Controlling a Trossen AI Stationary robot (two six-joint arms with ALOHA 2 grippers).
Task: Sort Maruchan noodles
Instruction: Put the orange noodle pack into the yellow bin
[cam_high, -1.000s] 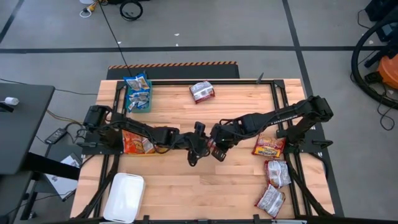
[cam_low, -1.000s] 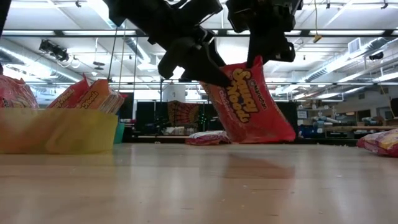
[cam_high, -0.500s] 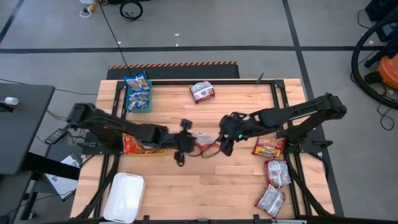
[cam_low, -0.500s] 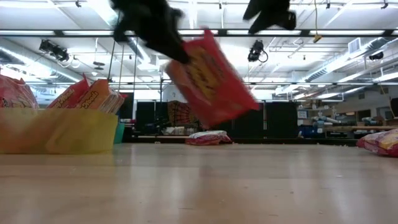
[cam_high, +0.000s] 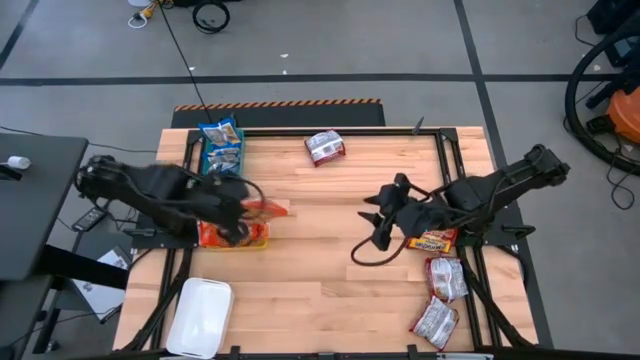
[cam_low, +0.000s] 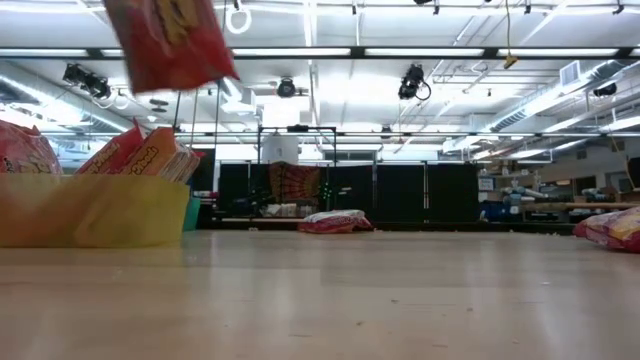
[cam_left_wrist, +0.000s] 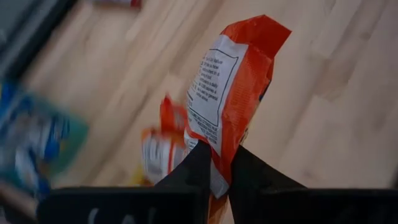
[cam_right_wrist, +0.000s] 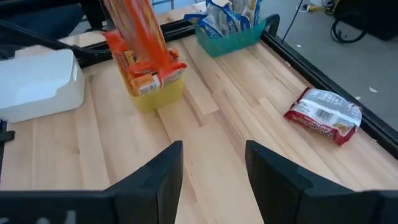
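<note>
An orange-red Maruchan noodle packet (cam_left_wrist: 233, 93) hangs high over the table's left part with my left gripper (cam_left_wrist: 221, 152) shut on it. It is beside and above the yellow bin (cam_high: 232, 238), which holds more orange packets (cam_right_wrist: 146, 68). A teal bin (cam_high: 222, 158) at the far left holds blue-and-white packets. A silver-white packet (cam_high: 324, 147) lies flat on the far middle of the table. My right gripper (cam_high: 375, 222) is open at the right of the table's middle, nothing between its fingers (cam_right_wrist: 168, 168). My left gripper pinches the orange-red packet's sealed end (cam_left_wrist: 216, 180) between its two fingers, which point down. The packet hangs below them, slightly tilted and lifted clear of the table (cam_low: 170, 40). Its lower end does not touch the packets in the yellow bin.
A white bin (cam_high: 200, 317) stands at the near left corner. Three more packets lie along the right edge: an orange-red one (cam_high: 432, 238) and two silver-white ones (cam_high: 447, 278) (cam_high: 435, 322). Black frame rails run along the table's sides.
At the table's middle the packet passed from my right gripper to my left. My left gripper shut on it and swung it up and toward the left edge, to the yellow bin. My right gripper opened, let go and drew back toward the right edge.
</note>
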